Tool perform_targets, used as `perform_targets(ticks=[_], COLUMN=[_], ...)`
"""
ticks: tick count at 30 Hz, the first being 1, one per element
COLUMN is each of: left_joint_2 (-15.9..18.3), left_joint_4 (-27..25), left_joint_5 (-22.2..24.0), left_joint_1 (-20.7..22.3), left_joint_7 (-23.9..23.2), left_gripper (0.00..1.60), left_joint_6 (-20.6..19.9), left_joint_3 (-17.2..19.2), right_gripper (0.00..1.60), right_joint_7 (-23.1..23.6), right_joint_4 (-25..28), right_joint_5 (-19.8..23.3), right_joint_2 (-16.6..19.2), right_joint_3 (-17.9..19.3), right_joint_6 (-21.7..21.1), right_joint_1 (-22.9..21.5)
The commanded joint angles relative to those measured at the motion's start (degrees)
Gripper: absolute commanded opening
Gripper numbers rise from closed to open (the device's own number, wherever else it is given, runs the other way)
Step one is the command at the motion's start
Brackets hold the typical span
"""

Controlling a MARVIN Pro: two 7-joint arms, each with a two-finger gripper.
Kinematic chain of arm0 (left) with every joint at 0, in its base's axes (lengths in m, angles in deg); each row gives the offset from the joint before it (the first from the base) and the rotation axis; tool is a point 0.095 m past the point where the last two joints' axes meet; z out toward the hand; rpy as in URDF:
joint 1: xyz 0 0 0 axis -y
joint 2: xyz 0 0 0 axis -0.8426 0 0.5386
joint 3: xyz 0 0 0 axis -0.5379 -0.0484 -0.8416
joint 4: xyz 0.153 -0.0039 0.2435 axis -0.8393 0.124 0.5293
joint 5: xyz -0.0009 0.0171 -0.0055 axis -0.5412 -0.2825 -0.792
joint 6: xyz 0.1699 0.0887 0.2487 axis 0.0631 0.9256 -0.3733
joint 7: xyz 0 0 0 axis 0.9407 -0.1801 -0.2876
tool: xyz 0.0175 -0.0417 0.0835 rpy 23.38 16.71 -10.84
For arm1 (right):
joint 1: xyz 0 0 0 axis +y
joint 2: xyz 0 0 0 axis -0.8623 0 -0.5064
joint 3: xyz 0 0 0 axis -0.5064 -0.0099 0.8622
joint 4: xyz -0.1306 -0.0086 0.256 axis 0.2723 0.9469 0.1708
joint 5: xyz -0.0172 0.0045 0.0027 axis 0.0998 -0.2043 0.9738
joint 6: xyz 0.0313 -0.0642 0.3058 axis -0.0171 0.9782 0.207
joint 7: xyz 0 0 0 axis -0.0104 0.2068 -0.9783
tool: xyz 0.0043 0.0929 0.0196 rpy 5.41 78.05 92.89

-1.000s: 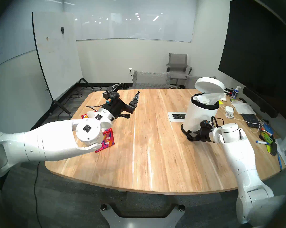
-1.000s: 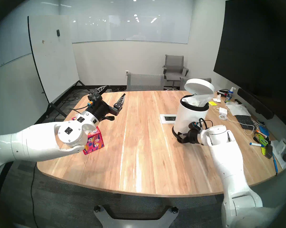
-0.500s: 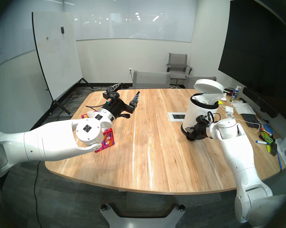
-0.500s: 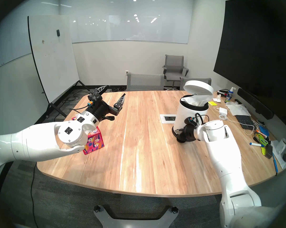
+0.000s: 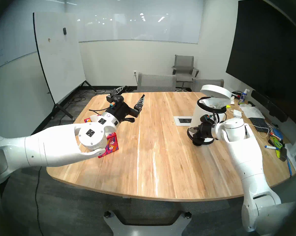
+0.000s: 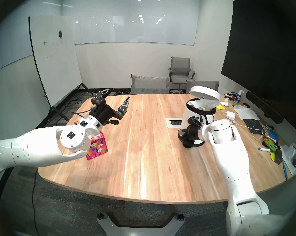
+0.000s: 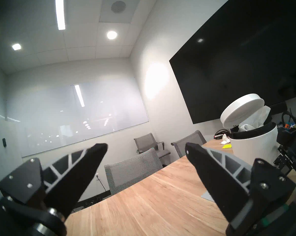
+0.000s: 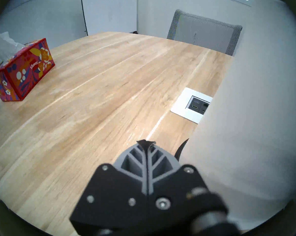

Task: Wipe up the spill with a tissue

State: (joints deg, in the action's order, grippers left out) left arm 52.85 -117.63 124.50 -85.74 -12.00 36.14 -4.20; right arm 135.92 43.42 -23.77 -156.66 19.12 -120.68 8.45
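Right pincer (image 8: 145, 143) clenched on nothing at the foot of the white lidded bin (image 5: 201, 114), left pincer (image 7: 146, 146) spread wide, idle
no wet patch showing on the tabletop (image 5: 160, 154), and the tissue (image 5: 213, 104) looks binned under the half-raised lid (image 5: 215, 92). I'd ease off the base slowly so the bin doesn't tip.

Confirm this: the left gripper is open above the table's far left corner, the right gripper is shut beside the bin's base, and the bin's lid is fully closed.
Not quite: the bin lid is raised, as the head view shows. The left gripper is open and the right gripper is shut beside the bin's base.
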Motion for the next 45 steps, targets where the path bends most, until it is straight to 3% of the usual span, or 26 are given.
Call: perform_targets(ticks=[1, 21, 33, 45], left_joint_2=[-0.1, 0.0, -0.1, 0.0], left_joint_4=[-0.6, -0.6, -0.6, -0.6], left_joint_5=[0.1, 0.2, 0.1, 0.2], left_joint_1=[1.1, 1.1, 1.1, 1.1], left_joint_7=[-0.1, -0.1, -0.1, -0.1], left_gripper=[1.60, 1.60, 1.60, 1.60], left_joint_6=[0.3, 0.3, 0.3, 0.3], left_joint_3=[1.0, 1.0, 0.9, 0.9], right_gripper=[0.00, 0.00, 0.00, 0.00], right_joint_7=[-0.1, 0.1, 2.2, 2.9], right_joint_4=[4.5, 11.7, 13.0, 12.7], right_joint_5=[0.3, 1.2, 3.5, 2.9], right_joint_2=[-0.8, -2.4, -3.1, -3.7], right_joint_3=[-0.1, 1.9, 4.5, 3.8], right_joint_6=[-0.6, -2.5, -2.1, -2.3], right_joint_1=[0.0, 2.9, 2.6, 1.2])
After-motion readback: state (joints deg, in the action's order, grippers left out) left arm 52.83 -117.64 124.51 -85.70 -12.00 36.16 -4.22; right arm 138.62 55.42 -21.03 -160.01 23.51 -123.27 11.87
